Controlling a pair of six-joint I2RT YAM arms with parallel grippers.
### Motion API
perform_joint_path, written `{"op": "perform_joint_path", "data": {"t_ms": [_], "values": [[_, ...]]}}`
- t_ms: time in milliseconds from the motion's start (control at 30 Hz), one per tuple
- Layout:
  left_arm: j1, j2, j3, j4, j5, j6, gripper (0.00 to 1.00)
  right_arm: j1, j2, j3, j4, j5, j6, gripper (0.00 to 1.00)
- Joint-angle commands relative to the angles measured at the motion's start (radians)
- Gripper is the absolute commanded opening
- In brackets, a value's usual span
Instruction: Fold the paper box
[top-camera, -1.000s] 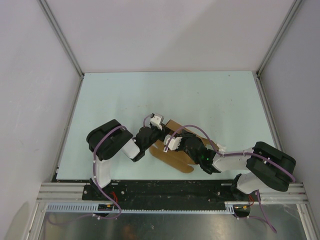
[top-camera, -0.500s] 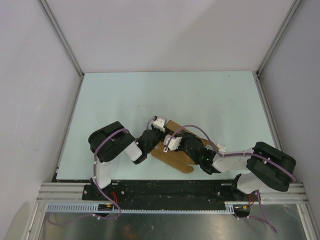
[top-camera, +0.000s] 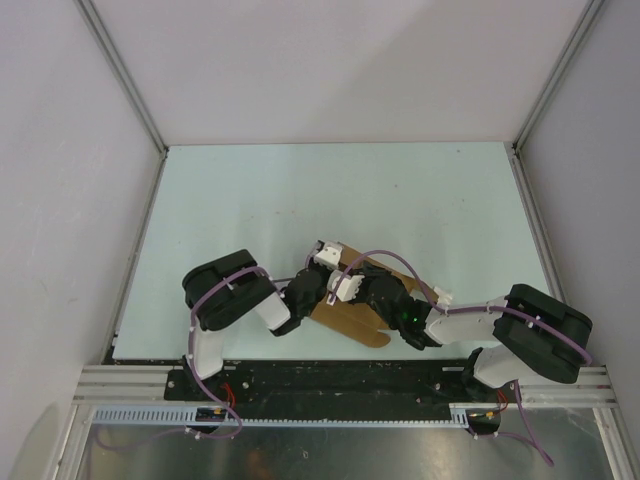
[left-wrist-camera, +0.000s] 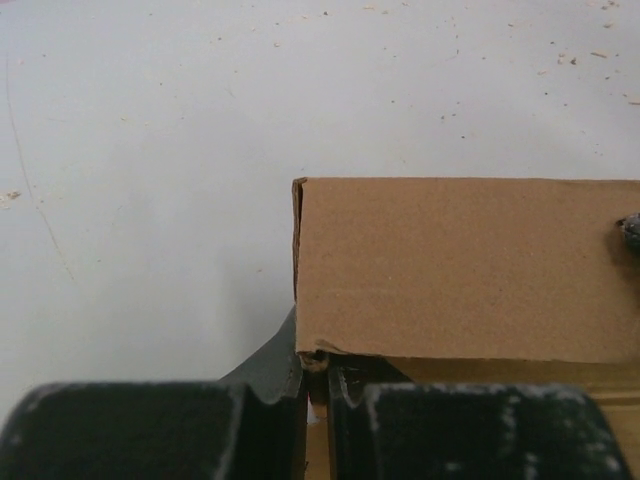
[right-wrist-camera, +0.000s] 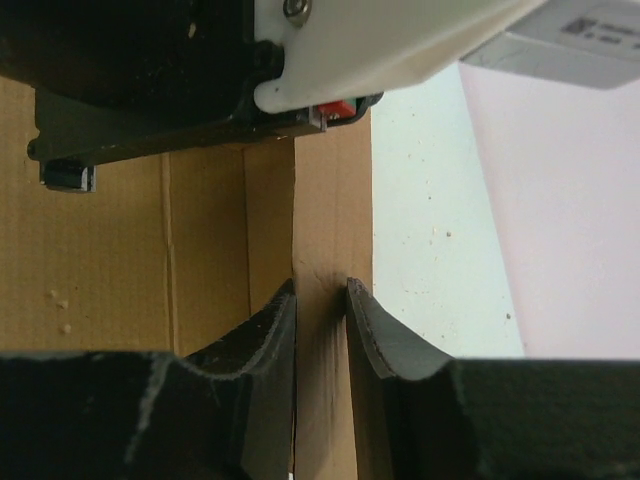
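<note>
Paper box (top-camera: 352, 320) sits pinched in left tool (left-wrist-camera: 315, 365) and right tool (right-wrist-camera: 320, 292).

- The top external view looks steeply down from above and behind the arm bases onto the pale green surface (top-camera: 250, 200). It stands far back, with the brown cardboard paper box (top-camera: 355, 325) small among both arms.
- The left wrist view sits right behind the left hand (left-wrist-camera: 312, 365), very close to the box, facing across its top panel to the bare surface beyond it.
- The right wrist view sits right behind the right hand (right-wrist-camera: 320, 290), also very close to the box, facing along a panel toward the left arm's black-and-white wrist (right-wrist-camera: 350, 45).
- All three views share the box.
</note>
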Motion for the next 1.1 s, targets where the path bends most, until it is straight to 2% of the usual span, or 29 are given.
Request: {"op": "perform_joint_path", "data": {"t_ms": [0,67,133,167,267,367,467,600,767,1067], "values": [[-0.054,-0.013,0.063,0.318,-0.026,0.087,0.0,0.02,0.022,-0.025,-0.095,-0.116,0.084,0.28],[-0.055,-0.014,0.058,0.319,-0.02,0.082,0.01,0.02,0.02,-0.025,-0.098,-0.116,0.087,0.28],[-0.055,-0.017,0.051,0.318,-0.001,0.079,0.06,0.02,0.02,-0.025,-0.099,-0.119,0.088,0.28],[-0.055,-0.022,0.049,0.318,0.008,0.076,0.23,0.02,0.023,-0.025,-0.098,-0.119,0.09,0.28],[-0.055,-0.034,0.038,0.318,0.054,0.078,0.48,0.02,0.023,-0.025,-0.093,-0.123,0.09,0.29],[-0.057,-0.048,0.015,0.318,0.089,0.064,0.56,0.02,0.018,-0.025,-0.087,-0.127,0.094,0.29],[-0.057,-0.066,-0.011,0.318,0.103,0.047,0.59,0.018,0.02,-0.025,-0.086,-0.136,0.094,0.31],[-0.057,-0.106,-0.06,0.319,0.117,0.009,0.6,0.018,0.022,-0.026,-0.087,-0.142,0.099,0.41],[-0.057,-0.149,-0.117,0.318,0.1,-0.033,0.63,0.014,0.012,-0.026,-0.084,-0.152,0.102,0.45],[-0.057,-0.258,-0.259,0.316,0.086,-0.112,0.64,-0.002,-0.018,-0.025,-0.093,-0.17,0.104,0.48]]}}
